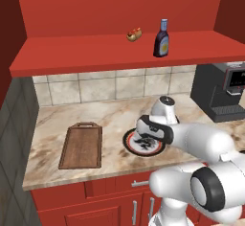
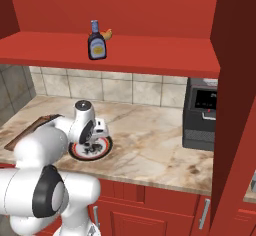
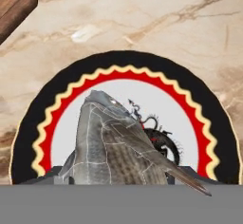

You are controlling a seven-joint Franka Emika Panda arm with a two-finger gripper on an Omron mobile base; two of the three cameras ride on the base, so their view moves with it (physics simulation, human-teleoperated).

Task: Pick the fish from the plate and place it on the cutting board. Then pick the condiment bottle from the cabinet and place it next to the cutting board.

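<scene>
Hovering fingers [image 2: 91,147] low over plate [image 3: 28,137], fish [image 3: 109,142] close-up — cutting board [image 1: 81,146] nearby

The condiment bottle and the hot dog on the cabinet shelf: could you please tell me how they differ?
The condiment bottle stands upright; the hot dog lies flat. The bottle is dark purple-brown with a light blue cap, the hot dog yellow and red. The bottle is clearly taller. Both sit apart on the same red cabinet shelf, above the counter.
</scene>
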